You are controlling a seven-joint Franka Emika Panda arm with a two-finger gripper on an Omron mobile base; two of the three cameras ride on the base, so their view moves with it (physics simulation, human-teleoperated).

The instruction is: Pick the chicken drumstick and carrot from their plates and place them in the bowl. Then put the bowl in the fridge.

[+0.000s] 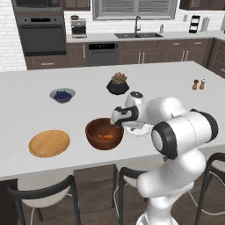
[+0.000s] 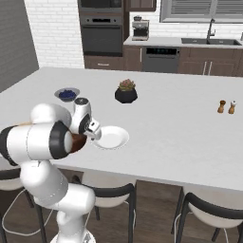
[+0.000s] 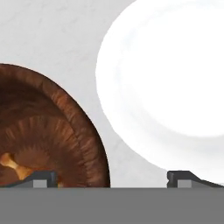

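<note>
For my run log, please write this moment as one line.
gripper: open, above bowl rim | bowl: on counter, food inside | white plate: bare, beside bowl | wooden plate: bare | fridge step: not yet done

Even, bright, rendered light fills my views; shadows are soft and faint. My hand view blows the white plate (image 3: 175,78) at upper right nearly to featureless glare, and the bowl (image 3: 65,127) at lower left looks soft, slightly blurred.

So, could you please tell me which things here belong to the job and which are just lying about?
Job: bowl holding orange food, wooden plate, white plate, gripper.

Lying about: blueberry bowl, plant pot, two shakers.
</note>
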